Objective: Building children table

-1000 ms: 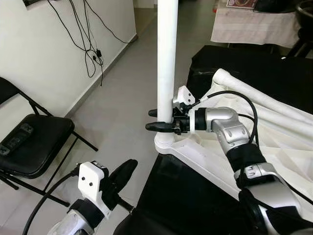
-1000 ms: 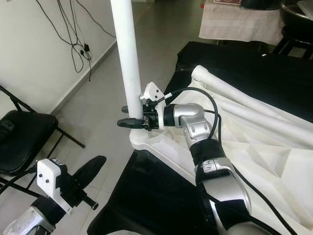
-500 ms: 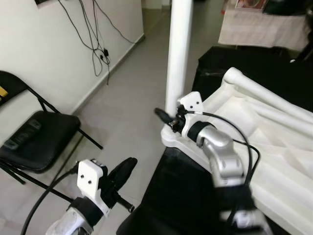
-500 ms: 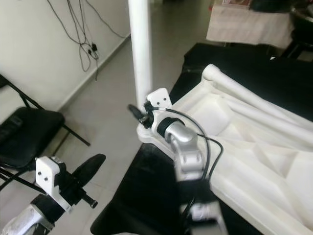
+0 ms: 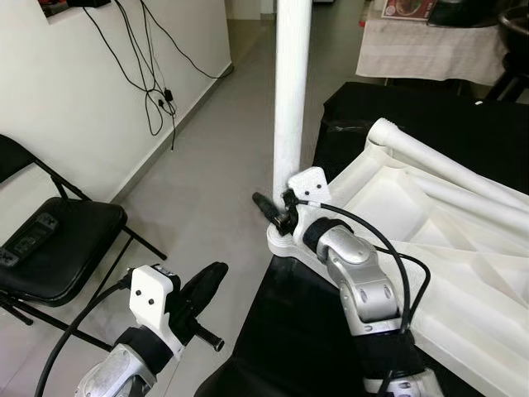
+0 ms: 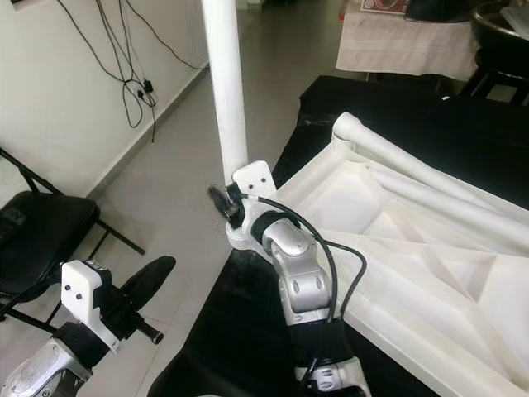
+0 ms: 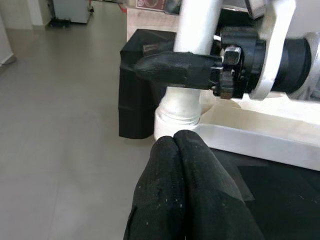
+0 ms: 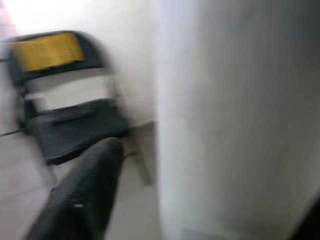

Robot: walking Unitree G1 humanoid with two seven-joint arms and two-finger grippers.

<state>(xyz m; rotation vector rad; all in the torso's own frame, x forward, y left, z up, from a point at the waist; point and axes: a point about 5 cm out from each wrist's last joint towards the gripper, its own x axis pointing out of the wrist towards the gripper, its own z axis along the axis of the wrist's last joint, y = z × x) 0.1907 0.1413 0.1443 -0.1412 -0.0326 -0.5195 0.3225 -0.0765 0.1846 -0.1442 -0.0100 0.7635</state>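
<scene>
Swung round since a second ago — the right gripper [image 5: 279,217] was reaching at the leg square from the side, now sits rolled over with the forearm pointing up at it from below. Open around the white table leg [image 5: 291,99] low down, just above the corner socket [image 5: 285,241], one black finger on each side going by the left wrist view. Leg stands upright in that socket on the upturned white tabletop [image 5: 430,240], which lies across the black-covered surface [image 5: 306,322].

Looks like the leg-fitting step — probably twisting or seating it home. Can't tell from here whether it's fully in.

Left gripper [image 5: 202,289] is held out beside the tabletop with fingers pressed together, holding nothing, aimed at the socket. Black folding chair [image 5: 58,240] well off to the left.

Next up, probably: re-grip, then another turn or a push down, keeping the leg plumb so it doesn't bind.
</scene>
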